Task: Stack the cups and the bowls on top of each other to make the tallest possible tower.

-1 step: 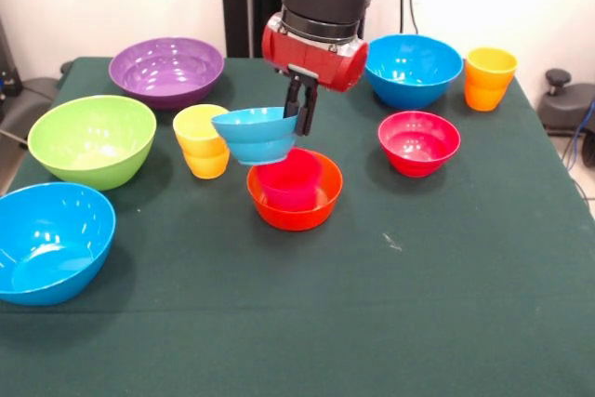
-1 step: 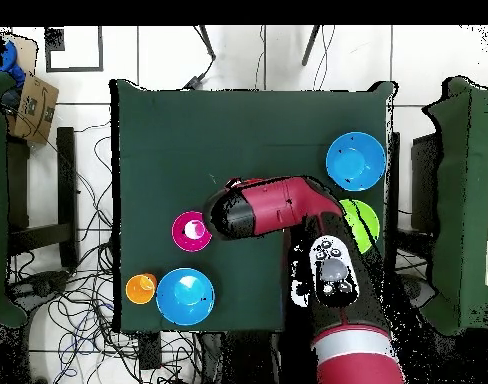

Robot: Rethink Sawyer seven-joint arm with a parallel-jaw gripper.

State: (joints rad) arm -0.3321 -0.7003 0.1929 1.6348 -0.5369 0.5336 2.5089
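From the front, the gripper (image 1: 299, 109) was clamped on the rim of a small light blue plastic bowl (image 1: 254, 134), held tilted above a red-pink cup (image 1: 290, 179) nested in the orange bowl (image 1: 296, 203). Overhead, the red arm (image 2: 278, 208) hid that stack; the small red bowl (image 2: 191, 231) sat beside it.

light: bright, even, from above | shadows: soft beneath bowls (image 1: 93, 139) | glare: small highlights on glossy plastic | focus: front view slightly soft

You find no readable text, label, brand, number or sign in either view: the bowls (image 1: 93, 139), the cups (image 1: 489, 78) and the arm (image 1: 321, 6) you see all carry plain, unmarked surfaces.
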